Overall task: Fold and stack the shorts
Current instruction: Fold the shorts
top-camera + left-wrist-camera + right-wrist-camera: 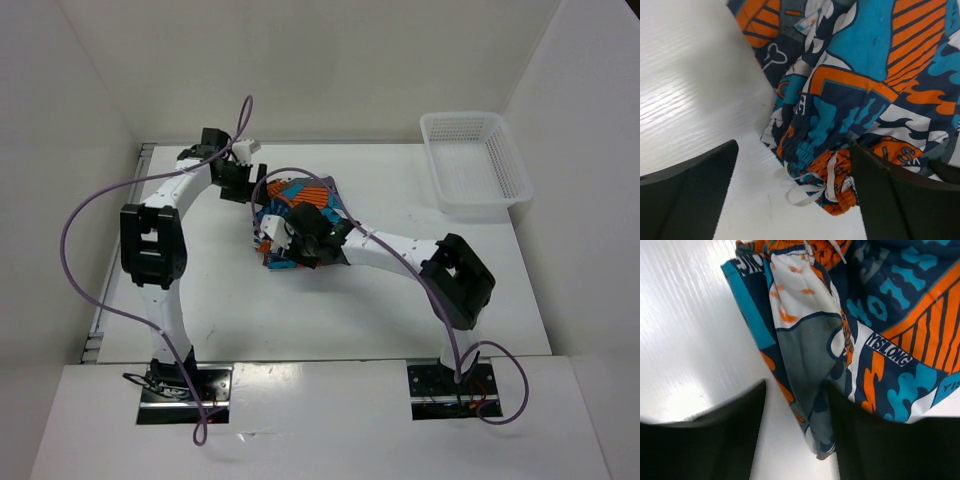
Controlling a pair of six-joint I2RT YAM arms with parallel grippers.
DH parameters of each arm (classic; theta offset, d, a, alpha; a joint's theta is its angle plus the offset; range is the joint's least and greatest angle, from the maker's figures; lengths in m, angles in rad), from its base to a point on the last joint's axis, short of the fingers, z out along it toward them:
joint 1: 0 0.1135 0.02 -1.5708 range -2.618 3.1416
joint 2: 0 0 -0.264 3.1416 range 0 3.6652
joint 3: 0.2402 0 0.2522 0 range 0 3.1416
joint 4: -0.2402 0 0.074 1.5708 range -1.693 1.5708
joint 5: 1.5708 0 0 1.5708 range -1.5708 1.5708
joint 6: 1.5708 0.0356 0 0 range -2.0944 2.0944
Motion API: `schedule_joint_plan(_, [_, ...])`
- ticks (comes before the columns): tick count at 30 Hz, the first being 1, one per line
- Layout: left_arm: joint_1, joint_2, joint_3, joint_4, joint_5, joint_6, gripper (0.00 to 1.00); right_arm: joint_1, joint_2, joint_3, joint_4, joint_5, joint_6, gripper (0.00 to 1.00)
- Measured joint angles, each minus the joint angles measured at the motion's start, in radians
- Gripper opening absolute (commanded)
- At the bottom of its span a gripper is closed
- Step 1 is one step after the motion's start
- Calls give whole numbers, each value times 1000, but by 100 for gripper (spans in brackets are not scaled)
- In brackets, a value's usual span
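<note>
The shorts [300,212] lie bunched in the middle of the table, printed in blue, orange, white and grey. My left gripper [240,182] is at their far left edge, jaws wide open. In the left wrist view the waistband and white drawstring [812,187] lie between the open fingers [690,195], close to the right one. My right gripper [284,242] is at their near left edge. In the right wrist view a hanging fold of the shorts [812,390] sits between the fingers [870,440], against the right one, with a gap to the left one. Neither gripper pinches fabric.
A white plastic basket [475,160] stands at the table's far right corner. White walls close in the table on the left, back and right. Purple cables loop off both arms. The table's front edge runs just ahead of the arm bases.
</note>
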Motion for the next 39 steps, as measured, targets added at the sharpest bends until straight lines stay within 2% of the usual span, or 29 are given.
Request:
schedule_joint_plan(2, [-16, 39, 3, 1, 13, -2, 82, -3, 13, -3, 12, 0, -6, 32])
schedule_joint_plan(3, [-23, 63, 5, 2, 14, -1, 77, -5, 17, -5, 21, 2, -8, 23])
schedule_joint_plan(4, [-27, 85, 7, 1, 14, -1, 66, -8, 21, -7, 29, 4, -9, 19])
schedule_joint_plan(6, [-34, 127, 9, 0, 21, -2, 52, -13, 24, -8, 40, 7, -9, 12])
schedule_joint_plan(7, [-39, 145, 10, -2, 24, -2, 45, -15, 24, -9, 47, 8, -10, 4])
schedule_joint_plan(8, [-41, 157, 10, -3, 28, -2, 32, -15, 24, -11, 54, 10, -11, 1])
schedule_joint_plan(11, [-48, 180, 33, -12, 35, -2, 26, -16, 24, -24, 71, 12, -14, 1])
schedule_joint_plan(18, [-49, 224, 185, -22, 5, -1, 26, -9, 6, -143, 130, 10, -91, 1])
schedule_joint_plan(19, [-49, 229, 209, -21, -2, -1, 27, -2, -6, -185, 145, 16, -110, 2])
schedule_joint_plan(21, [-51, 237, 238, -25, -7, -1, 34, 15, -26, -242, 166, 22, -135, 21])
schedule_joint_plan(25, [-52, 256, 259, -19, -26, 1, 45, 48, -34, -282, 163, 17, -162, 31])
schedule_joint_plan(26, [-52, 261, 258, -20, -27, 1, 47, 53, -34, -282, 165, 19, -163, 36])
schedule_joint_plan(27, [-52, 266, 258, -21, -28, 1, 50, 55, -34, -280, 169, 19, -163, 56])
schedule_joint_plan(28, [-51, 269, 258, -21, -29, 0, 52, 55, -34, -277, 172, 21, -156, 64])
schedule_joint_plan(31, [-51, 274, 258, -24, -33, 1, 58, 55, -34, -242, 167, 24, -143, 68])
schedule_joint_plan(35, [-53, 274, 278, -31, -34, 1, 73, 55, -36, -134, 164, 18, -88, 72])
schedule_joint_plan(36, [-53, 274, 290, -34, -34, 1, 82, 55, -40, -105, 166, 17, -73, 72])
schedule_joint_plan(39, [-53, 274, 333, -39, -34, 0, 100, 53, -67, -49, 169, 10, -13, 71])
